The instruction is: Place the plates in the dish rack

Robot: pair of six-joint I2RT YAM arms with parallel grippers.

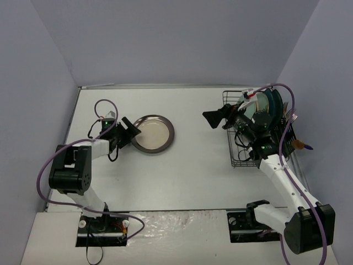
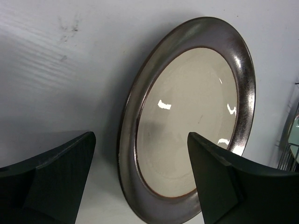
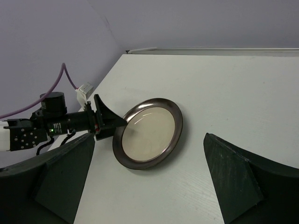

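As plate (image 1: 153, 134) lay flat centre-left, left gripper (image 1: 128, 132) gaped near rim, contact unclear; low edge could slip pinch, shoving plate; right gripper (image 1: 218, 117) also agape.

Both arms reach forward, left hand (image 1: 131, 132) spread open low, right hand (image 1: 212, 117) open, apparently raised higher

Even, bright overhead light, with soft shadows on the desk (image 1: 193, 171). White glare spots sit on the plate (image 2: 187, 126) in the left wrist view, where the near jaws look dark and slightly soft.
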